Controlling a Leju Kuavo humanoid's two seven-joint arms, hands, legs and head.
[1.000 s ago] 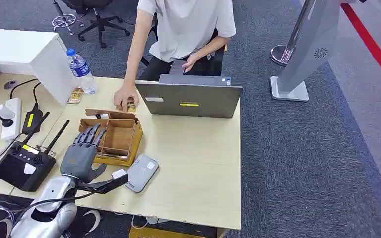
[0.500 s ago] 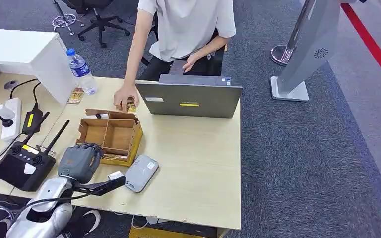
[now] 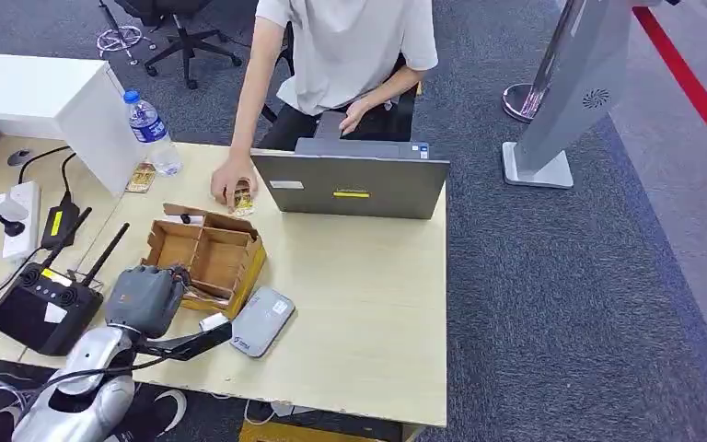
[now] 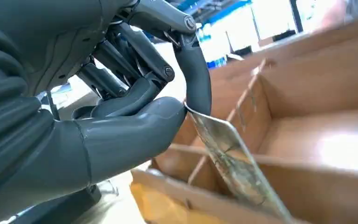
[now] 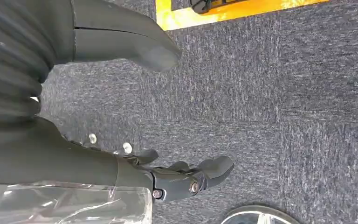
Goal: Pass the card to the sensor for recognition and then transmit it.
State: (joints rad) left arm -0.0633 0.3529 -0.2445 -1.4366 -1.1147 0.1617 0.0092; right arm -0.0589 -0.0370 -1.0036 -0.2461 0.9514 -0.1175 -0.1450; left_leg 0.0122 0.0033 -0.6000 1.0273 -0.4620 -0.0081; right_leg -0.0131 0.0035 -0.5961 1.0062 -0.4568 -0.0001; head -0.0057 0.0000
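Head view: laptop [image 3: 350,184] | person's hand [image 3: 232,184] behind box [image 3: 207,255] | sensor [image 3: 261,320], perhaps.

My left hand [image 3: 147,296] is hovering at the near left corner of the cardboard box [image 3: 208,257], which is sitting on the tabletop [image 3: 368,304]. My fingers [image 4: 193,70] are pinching a card [image 4: 233,165] over the box's near compartment. The sensor [image 3: 262,320] is lying just right of my hand, near the box's near right corner. The controller [image 3: 44,308] is sitting to my left. The laptop [image 3: 352,184] is standing farther off, to the right. A person's hand [image 3: 233,184] is resting just beyond the box. My right hand [image 5: 121,93] is hanging over the floor [image 5: 279,84].
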